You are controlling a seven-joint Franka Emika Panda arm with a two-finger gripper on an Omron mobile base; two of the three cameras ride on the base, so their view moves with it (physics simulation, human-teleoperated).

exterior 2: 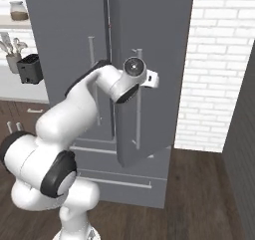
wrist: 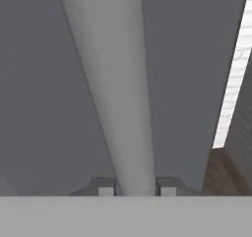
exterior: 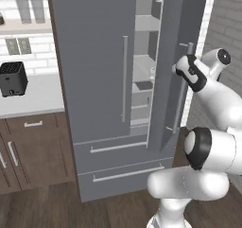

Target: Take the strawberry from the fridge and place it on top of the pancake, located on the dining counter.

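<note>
Jaws are clamping the long grey cylindrical handle (wrist: 123, 98) of the matte-grey fridge (exterior: 94, 80); you're better swinging its right door wide along its arc.

The tall matte-grey fridge (exterior: 94, 80) stands upright with its right door (exterior: 172, 71) swung partly open, showing pale shelves (exterior: 142, 87) inside. Its left door is shut, and both drawers (exterior: 123, 163) below are closed.
</note>
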